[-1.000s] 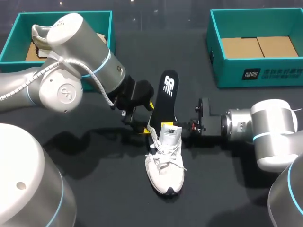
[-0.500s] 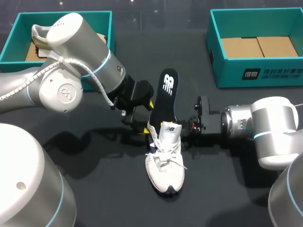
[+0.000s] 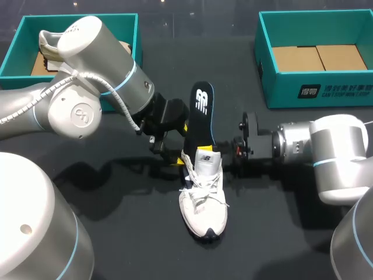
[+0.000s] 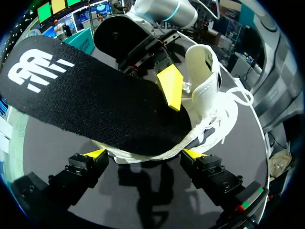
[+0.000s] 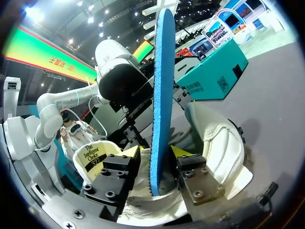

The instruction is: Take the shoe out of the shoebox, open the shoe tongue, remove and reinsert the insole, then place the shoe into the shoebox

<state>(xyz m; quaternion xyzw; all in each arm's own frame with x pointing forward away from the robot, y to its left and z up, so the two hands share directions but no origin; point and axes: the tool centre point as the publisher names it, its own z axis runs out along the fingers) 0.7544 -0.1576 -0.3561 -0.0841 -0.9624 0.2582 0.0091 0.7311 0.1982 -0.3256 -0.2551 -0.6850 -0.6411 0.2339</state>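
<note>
Since a second ago the insole [image 3: 199,114] has leaned slightly toward the left arm, and the right arm has edged along with it.

Head view: the shoe [image 3: 203,198] lies on the table [image 3: 105,233], toe toward the robot. The insole rises steeply out of its heel opening.

Left wrist view: the left jaws stand wide, clamped on the shoe's heel from both sides.

Right wrist view: the right jaws stand part open around the insole's lower end just above the shoe's opening. Its long axis would have to swing toeward to reseat, and the right arm looks best placed for that.

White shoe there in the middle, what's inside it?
A black insole stands up out of the white shoe, between the right gripper's parted jaws. Its lower end, down inside the shoe, is covered.
</note>
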